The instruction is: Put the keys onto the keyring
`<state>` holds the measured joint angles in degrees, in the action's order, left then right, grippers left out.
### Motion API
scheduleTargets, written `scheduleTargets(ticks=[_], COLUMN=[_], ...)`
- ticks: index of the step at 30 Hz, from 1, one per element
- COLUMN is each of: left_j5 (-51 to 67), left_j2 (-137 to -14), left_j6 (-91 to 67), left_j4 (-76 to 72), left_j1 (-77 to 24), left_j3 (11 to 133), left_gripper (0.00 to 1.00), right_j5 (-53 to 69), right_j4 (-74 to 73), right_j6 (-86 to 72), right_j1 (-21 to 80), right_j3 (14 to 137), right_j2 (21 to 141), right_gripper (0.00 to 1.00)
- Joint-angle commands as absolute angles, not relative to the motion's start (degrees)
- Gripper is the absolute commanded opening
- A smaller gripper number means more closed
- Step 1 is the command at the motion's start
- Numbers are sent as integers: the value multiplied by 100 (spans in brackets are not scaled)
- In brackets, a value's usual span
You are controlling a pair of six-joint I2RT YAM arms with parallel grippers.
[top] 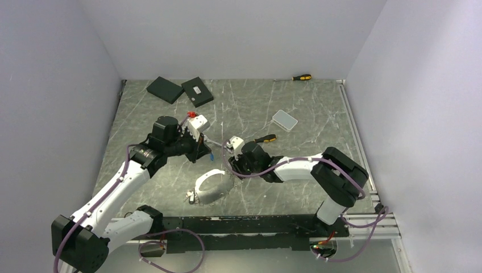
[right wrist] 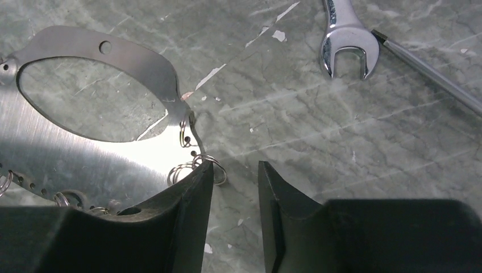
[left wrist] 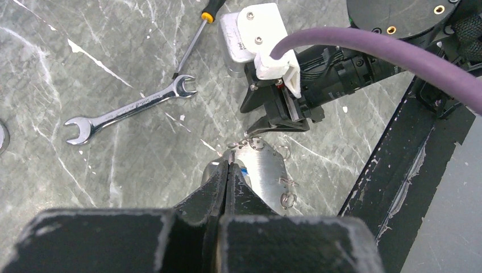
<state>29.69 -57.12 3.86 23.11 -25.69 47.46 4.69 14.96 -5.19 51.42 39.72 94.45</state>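
The keyring (right wrist: pixel 85 165) shows as a flat, bright metal plate with a large oval cutout and small split rings (right wrist: pixel 176 170) threaded through holes along its rim. It lies flat on the grey marbled tabletop (top: pixel 318 131), near the front between the two arms (top: pixel 213 190). The right pincer (right wrist: pixel 236 165) hangs just over the plate's rim with its fingers spread. One fingertip is against a split ring, and part of a split ring reaches into the gap between the fingers. The left pincer (left wrist: pixel 229 165) points down at the plate's other side with its fingers pressed together. I cannot tell whether anything thin is caught between them. A slim silver open-ended spanner (left wrist: pixel 131 108) lies flat on the tabletop beyond the plate and apart from it, and neither pincer touches it. A screwdriver (left wrist: pixel 199 28) with a yellow-and-black handle lies with its tip just beside the spanner's head. Farther back are a small pale lidded box (top: pixel 284 119), two flat black boxes (top: pixel 181 90) near the back wall, and a second yellow-and-black screwdriver (top: pixel 301 77) at the far edge.
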Motion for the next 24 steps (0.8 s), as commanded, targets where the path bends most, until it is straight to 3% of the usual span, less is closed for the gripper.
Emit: scheduleTargets(ticks=[1,5,12,24], left_j5=[2958,2949,2920,3474], left_j2=[-5572,-5572,-5622,-5418], left_j6=[527,536,553,239], left_j4=[2216,2226,2219,2024], left_j1=[-2553,-2558,-2558,-2558], left_j3=[4715,4719,4720,4755], left_gripper=[0,0,0,0], right_j5=[378,486,572,26], right_j4=[1267,1187,1601,4015], right_j6=[-342,-265,-294,-659], right_j1=[5159,5160,5187,5387], right_j3=[4187,4189,4006,2971], right_j2=[9610,9634,9543,8170], right_gripper=[33,14,0,0])
